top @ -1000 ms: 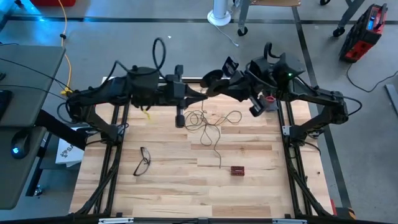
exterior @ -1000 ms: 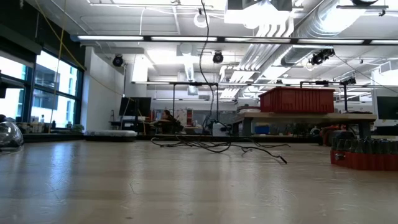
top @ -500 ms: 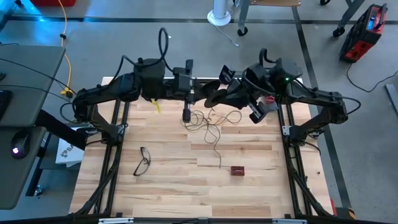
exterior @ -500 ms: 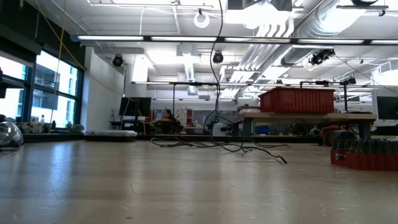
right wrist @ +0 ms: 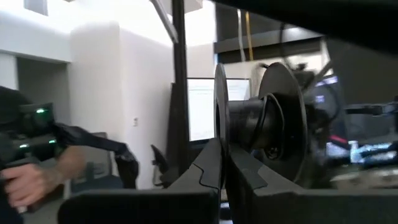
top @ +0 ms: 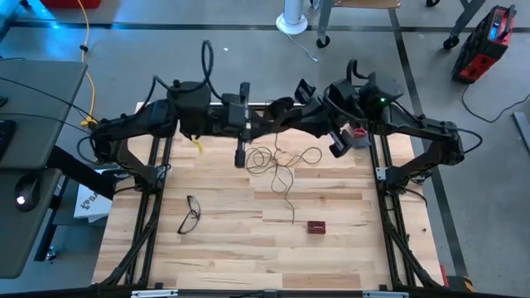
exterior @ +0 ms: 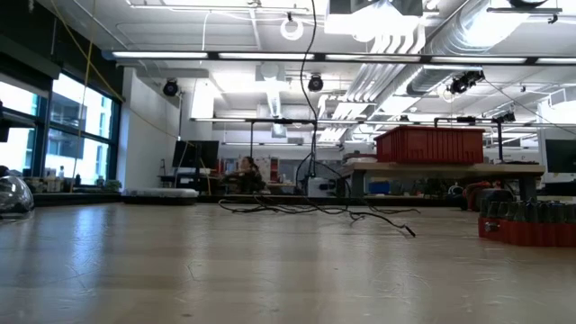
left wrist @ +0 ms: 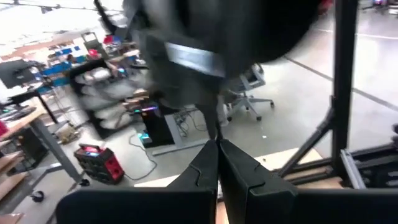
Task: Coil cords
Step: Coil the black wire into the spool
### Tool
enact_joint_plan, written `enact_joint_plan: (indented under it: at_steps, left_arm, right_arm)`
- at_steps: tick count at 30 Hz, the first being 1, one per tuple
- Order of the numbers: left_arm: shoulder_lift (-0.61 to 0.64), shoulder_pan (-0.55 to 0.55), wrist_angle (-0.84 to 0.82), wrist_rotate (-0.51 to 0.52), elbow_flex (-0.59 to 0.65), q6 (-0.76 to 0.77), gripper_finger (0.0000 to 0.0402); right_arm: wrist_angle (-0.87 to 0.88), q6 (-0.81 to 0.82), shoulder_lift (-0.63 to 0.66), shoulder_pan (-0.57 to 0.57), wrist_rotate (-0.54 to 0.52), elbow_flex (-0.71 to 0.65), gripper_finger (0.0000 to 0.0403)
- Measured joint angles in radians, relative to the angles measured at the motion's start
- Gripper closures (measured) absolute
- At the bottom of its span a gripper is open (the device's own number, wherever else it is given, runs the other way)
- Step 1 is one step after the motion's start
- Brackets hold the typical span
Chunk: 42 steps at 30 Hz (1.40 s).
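I have both arms raised over the far edge of the wooden table, reaching toward each other. My left gripper is clenched tight, fingertips pressed together, apparently pinching the thin dark wire, though I can't see the strand clearly between the pads. From the low camera a single line of that wire rises straight up from the table out of the top of the picture, so part of it is lifted. The remainder lies in loose loops on the wood near the far middle, with one tail trailing toward the near side. My right gripper is likewise clamped, gripping one flange of the small black reel, which it holds up off the table, close to the left gripper. Eyeglasses lie apart on the left, and a small red box sits beside the wire's tail end.
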<state>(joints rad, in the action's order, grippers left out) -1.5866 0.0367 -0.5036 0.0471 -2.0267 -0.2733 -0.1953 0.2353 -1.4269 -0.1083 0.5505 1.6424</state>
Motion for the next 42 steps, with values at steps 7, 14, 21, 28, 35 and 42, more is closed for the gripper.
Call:
enact_joint_plan:
  at_steps: [7,14,21,28,35,42]
  left_arm:
    - [-0.010,0.026,-0.013,0.010,0.001,-0.001,0.0401]
    - [0.004,0.008,-0.022,0.077,0.001,-0.061,0.0401]
    - [0.021,0.004,-0.029,0.079,0.001,-0.066,0.0401]
    - [0.056,0.028,-0.062,0.117,0.001,-0.058,0.0401]
    - [0.061,0.057,-0.080,0.135,0.001,-0.045,0.0401]
    - [0.025,0.045,-0.135,0.145,0.001,-0.043,0.0401]
  right_arm:
    - [0.021,-0.037,0.001,-0.005,-0.019,0.000,0.0403]
    - [0.030,0.041,0.002,-0.005,0.073,0.000,0.0403]
    - [0.114,0.059,0.022,-0.023,0.111,0.000,0.0403]
    - [0.160,0.044,0.053,-0.069,0.104,0.000,0.0403]
    - [0.170,0.034,0.054,-0.106,0.104,0.000,0.0403]
    - [0.117,0.029,0.054,-0.108,0.097,0.000,0.0403]
